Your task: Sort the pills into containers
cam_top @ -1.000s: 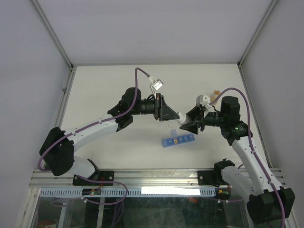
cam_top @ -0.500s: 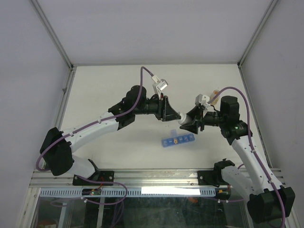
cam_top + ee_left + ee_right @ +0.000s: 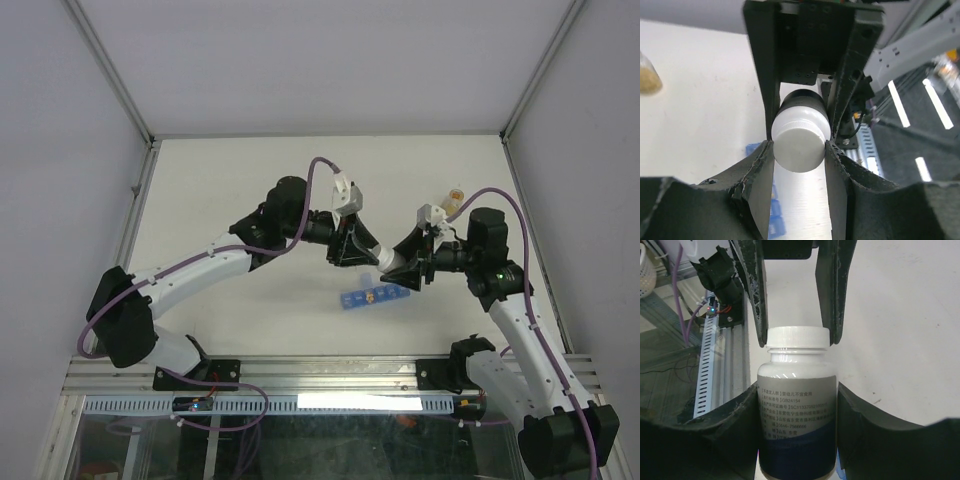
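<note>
A white capped bottle [image 3: 796, 405] with a grey and blue label is held by its body in my right gripper [image 3: 797, 407], which is shut on it. My left gripper [image 3: 799, 150] faces it and is shut on the bottle's white cap [image 3: 799, 145], one finger pressed to each side. In the top view both grippers meet over the table, left gripper [image 3: 360, 250] and right gripper [image 3: 402, 268]. The blue containers strip [image 3: 375, 295] lies on the table just below them. The pills are too small to make out.
A small amber-tan jar [image 3: 455, 196] stands at the back right, beyond the right arm, and shows as the amber jar [image 3: 647, 80] at the left wrist view's edge. The metal rail [image 3: 330, 375] runs along the table's near edge.
My left gripper has turned while staying shut on the bottle's cap. The right gripper with the bottle has shifted slightly.
</note>
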`<action>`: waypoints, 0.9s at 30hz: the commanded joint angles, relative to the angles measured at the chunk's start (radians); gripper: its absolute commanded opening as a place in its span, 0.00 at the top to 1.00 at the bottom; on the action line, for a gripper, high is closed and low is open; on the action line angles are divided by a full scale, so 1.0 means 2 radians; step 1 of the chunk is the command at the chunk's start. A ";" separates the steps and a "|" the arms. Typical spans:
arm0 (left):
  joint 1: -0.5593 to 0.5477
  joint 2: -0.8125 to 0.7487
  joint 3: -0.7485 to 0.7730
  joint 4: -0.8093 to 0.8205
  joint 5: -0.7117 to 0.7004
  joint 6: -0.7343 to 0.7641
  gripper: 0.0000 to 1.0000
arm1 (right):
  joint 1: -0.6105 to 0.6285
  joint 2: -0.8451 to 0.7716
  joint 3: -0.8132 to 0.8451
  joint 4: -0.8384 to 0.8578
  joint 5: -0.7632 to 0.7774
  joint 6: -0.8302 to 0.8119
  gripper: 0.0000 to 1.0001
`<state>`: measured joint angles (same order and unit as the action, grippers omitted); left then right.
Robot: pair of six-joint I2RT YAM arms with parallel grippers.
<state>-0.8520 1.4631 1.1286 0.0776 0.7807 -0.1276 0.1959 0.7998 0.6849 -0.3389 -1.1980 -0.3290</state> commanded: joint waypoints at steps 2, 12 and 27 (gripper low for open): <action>-0.034 -0.013 -0.013 -0.044 0.092 0.263 0.74 | 0.003 -0.005 0.018 0.103 -0.057 0.013 1.00; -0.026 -0.043 -0.015 0.063 -0.043 0.179 0.09 | 0.000 -0.006 0.018 0.097 -0.065 0.005 1.00; -0.005 -0.219 -0.225 0.234 -0.224 -0.128 0.01 | -0.001 0.001 0.020 0.077 -0.065 -0.019 1.00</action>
<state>-0.8692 1.1065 0.7380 0.4061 0.5175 -0.0917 0.1967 0.7986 0.6804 -0.2062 -1.3037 -0.3428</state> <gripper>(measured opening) 0.990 0.542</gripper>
